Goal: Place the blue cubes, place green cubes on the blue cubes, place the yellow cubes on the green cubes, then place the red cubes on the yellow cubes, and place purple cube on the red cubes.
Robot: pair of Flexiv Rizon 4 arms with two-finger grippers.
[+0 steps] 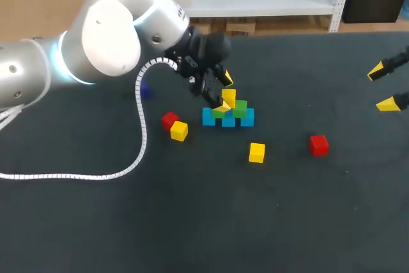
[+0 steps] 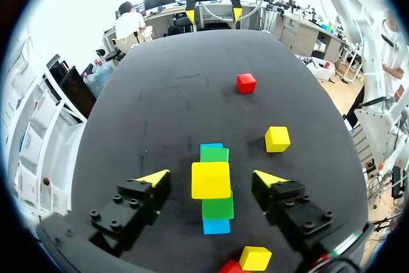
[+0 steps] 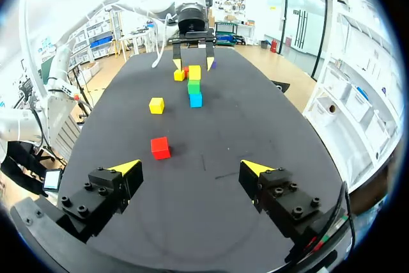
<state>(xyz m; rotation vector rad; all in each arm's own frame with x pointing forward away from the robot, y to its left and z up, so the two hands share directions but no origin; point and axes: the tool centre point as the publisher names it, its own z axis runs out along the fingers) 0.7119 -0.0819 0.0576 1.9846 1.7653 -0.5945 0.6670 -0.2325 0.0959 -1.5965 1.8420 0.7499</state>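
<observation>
Yellow cube [image 1: 229,97] rests across the two green cubes [image 1: 239,108] on the blue cubes [image 1: 229,119], about midway along the table and nearer its far edge. The left gripper [image 2: 211,177] stands released around it, fingers clear on both sides, so I judge a straight upward retreat with no sideways drift best keeps the stack undisturbed. Dark matte table [image 1: 307,222] also carries loose yellow cubes [image 1: 256,152] and red cubes [image 1: 318,144] nearer the front edge, while the right gripper [image 3: 190,167] hangs spread wide and empty by the right edge.
</observation>
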